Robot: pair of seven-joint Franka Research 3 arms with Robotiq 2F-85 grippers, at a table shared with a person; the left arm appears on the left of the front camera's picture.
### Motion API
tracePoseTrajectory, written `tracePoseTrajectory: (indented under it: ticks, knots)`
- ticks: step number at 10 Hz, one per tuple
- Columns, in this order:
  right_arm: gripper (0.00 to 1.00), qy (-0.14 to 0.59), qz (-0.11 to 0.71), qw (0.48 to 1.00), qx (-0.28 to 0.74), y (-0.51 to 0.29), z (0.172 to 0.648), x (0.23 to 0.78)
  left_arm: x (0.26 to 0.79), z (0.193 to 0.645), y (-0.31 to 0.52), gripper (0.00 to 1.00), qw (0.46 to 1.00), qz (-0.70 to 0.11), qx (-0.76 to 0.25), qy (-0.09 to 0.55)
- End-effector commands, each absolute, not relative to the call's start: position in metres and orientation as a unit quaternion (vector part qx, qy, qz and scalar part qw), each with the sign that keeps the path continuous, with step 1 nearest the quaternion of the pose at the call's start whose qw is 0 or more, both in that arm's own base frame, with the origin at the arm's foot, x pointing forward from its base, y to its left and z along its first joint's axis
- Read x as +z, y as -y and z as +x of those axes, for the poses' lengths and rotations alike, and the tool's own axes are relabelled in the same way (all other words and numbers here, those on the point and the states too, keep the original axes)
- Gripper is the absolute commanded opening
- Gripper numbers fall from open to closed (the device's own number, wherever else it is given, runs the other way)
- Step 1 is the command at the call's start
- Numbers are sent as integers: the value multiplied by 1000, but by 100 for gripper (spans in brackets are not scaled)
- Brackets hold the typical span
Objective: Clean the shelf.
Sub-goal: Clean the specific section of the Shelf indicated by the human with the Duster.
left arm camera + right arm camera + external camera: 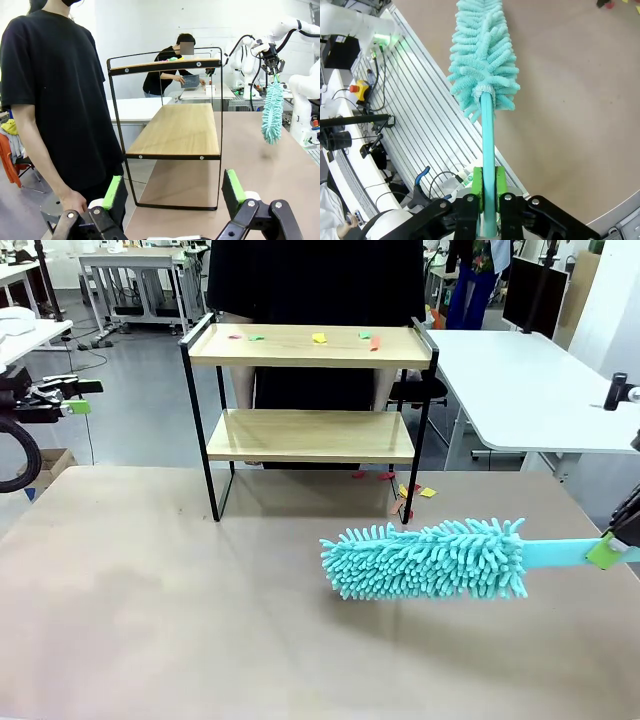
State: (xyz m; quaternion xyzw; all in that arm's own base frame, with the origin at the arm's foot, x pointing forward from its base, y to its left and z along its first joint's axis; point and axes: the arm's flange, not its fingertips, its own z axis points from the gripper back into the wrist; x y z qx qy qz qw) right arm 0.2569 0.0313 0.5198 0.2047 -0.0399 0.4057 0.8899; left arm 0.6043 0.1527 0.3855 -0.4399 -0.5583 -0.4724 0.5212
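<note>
I've got my right gripper [488,185] clamped on the duster [425,560] by its stiff handle. My left gripper [172,190] gapes empty. The shelf [310,435] looks light and tippy.

Coloured scraps [319,338] on the shelf [310,435] top board: too small to identify. Right of the shelf, duster [430,558] handle and right gripper [612,548] cut by frame edge. Person [310,280] behind the shelf is cropped above the chest, legs partly hidden.

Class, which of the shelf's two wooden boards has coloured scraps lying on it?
The top board: small coloured scraps are scattered along it, while the lower board looks bare.
</note>
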Motion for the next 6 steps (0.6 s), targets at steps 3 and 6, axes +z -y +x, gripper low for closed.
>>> tracePoseTrajectory:
  ticks: [3,6]
  knots:
    - [13,43,209,889,405,-33,258,523,387,604,-153,100,518,-434,-478,561]
    - [13,43,209,889,405,-33,258,523,387,604,-153,100,518,-434,-478,561]
